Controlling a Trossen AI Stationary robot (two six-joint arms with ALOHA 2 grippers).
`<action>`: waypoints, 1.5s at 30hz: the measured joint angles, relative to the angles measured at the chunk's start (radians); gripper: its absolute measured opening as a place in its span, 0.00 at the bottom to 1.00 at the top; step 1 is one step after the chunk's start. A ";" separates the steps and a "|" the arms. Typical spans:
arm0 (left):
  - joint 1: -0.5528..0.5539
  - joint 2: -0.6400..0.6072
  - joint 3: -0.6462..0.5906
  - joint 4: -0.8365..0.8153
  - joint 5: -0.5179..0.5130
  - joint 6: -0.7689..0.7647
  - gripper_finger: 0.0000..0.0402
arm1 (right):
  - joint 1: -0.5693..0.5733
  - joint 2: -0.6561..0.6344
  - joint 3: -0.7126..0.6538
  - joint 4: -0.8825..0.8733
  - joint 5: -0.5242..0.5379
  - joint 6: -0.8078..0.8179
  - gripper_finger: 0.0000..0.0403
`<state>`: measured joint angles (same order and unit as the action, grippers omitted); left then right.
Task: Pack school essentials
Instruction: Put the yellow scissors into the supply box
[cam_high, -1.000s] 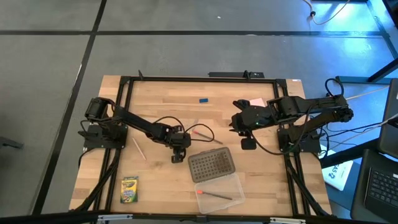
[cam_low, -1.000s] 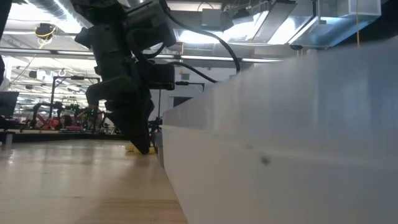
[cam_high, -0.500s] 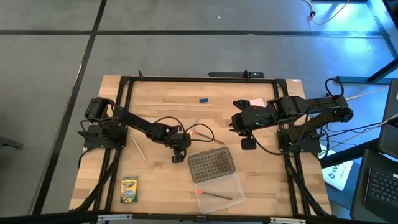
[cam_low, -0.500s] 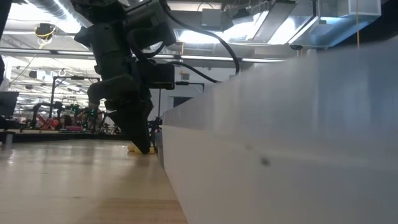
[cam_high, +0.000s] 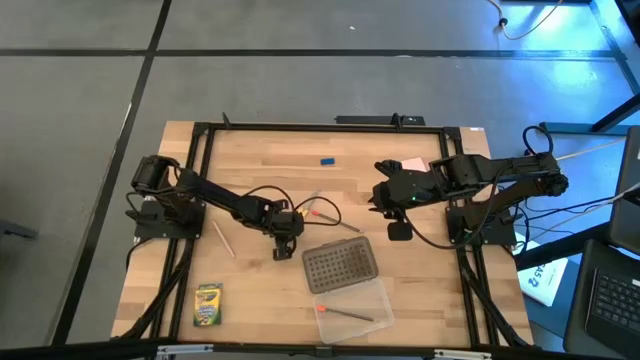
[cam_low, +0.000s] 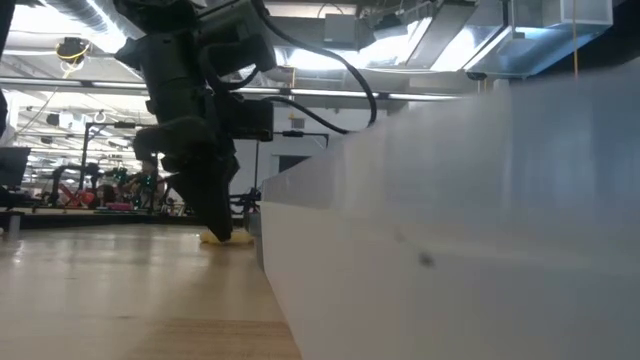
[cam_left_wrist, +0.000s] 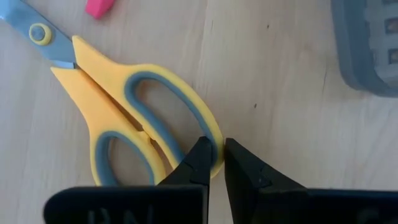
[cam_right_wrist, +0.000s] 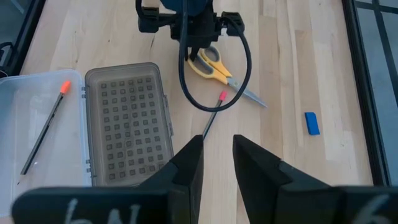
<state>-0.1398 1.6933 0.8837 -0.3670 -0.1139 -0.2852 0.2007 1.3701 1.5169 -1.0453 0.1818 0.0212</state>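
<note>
The yellow-handled scissors (cam_left_wrist: 81, 74) lie flat on the table at mid-table (cam_high: 305, 212), blades toward the far right. My left gripper (cam_left_wrist: 214, 158) points down at their handle end and is shut on one loop; it also shows from afar in the right wrist view (cam_right_wrist: 194, 53). My right gripper (cam_right_wrist: 217, 155) hovers open over the right-middle of the table (cam_high: 385, 200), touching nothing. A dark pencil with a pink end (cam_right_wrist: 211, 115) lies beside the scissors. The blue eraser (cam_high: 326, 160), the pink pad (cam_high: 412, 163), a pale pencil (cam_high: 223, 238) and the crayon box (cam_high: 208, 305) lie apart. My left gripper pinches the outer rim of one scissor handle loop (cam_left_wrist: 216, 144), with one finger (cam_left_wrist: 198, 163) inside the loop and the other (cam_left_wrist: 245, 171) outside it. The fingers come from above, pointing down. The scissors lie flat on the table.
The clear case lies open near the front: its grey dotted lid (cam_high: 338, 264) sits close to my left gripper, and its base (cam_high: 352, 308) holds a pencil with an orange end (cam_right_wrist: 43, 127). In the low view the case wall (cam_low: 450, 220) blocks the right side.
My left gripper has barely moved, staying low over the scissors' handles. My right arm has kept still.
</note>
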 joint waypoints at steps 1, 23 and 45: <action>0.000 -0.002 0.000 0.001 0.000 0.000 0.04 | 0.000 0.000 0.000 0.000 0.000 0.000 0.22; -0.025 -0.092 0.050 -0.030 0.002 0.008 0.06 | 0.000 -0.001 0.000 -0.045 0.000 -0.001 0.22; -0.286 -0.082 0.231 0.124 -0.020 -0.002 0.06 | 0.000 -0.143 0.000 -0.067 -0.081 0.003 0.22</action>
<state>-0.4262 1.6109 1.1149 -0.2430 -0.1337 -0.2875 0.2005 1.2269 1.5166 -1.1118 0.1011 0.0238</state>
